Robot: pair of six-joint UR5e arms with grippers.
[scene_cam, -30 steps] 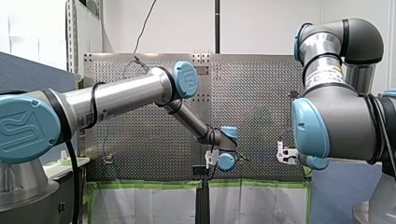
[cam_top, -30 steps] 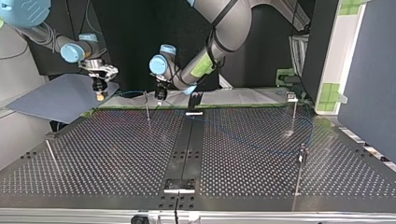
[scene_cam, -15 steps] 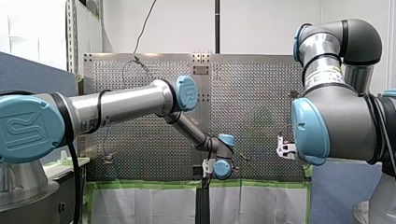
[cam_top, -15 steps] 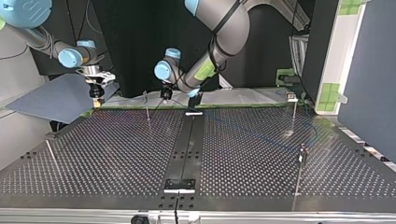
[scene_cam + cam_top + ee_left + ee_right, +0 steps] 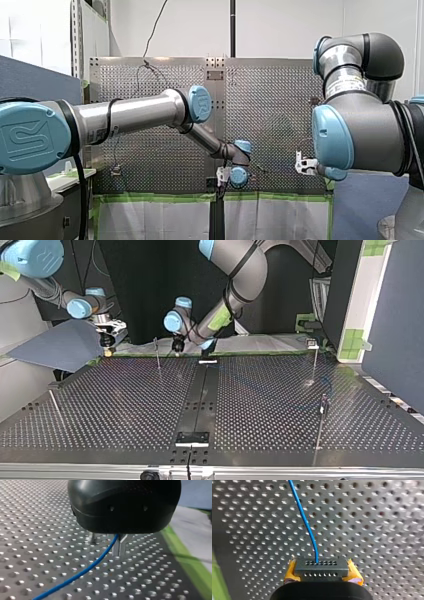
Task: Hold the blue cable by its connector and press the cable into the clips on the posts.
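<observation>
In the top view, a strip (image 5: 199,395) runs down the middle of the table (image 5: 115,405), from its far edge to its near edge. One post (image 5: 157,355) stands left of the strip, near the far edge. We find two more posts in the right half, one (image 5: 314,362) far back and one (image 5: 320,427) nearer the camera.

Our left gripper (image 5: 178,345) hangs between the first post and the strip's far end. Our right gripper (image 5: 106,342) hangs left of that post, over the far edge.

In the right wrist view, the connector (image 5: 319,568) sits between the pads (image 5: 355,574), and the cable (image 5: 305,521) runs ahead over the table. In the left wrist view, the cable leaves from between the closed fingers (image 5: 117,550).
</observation>
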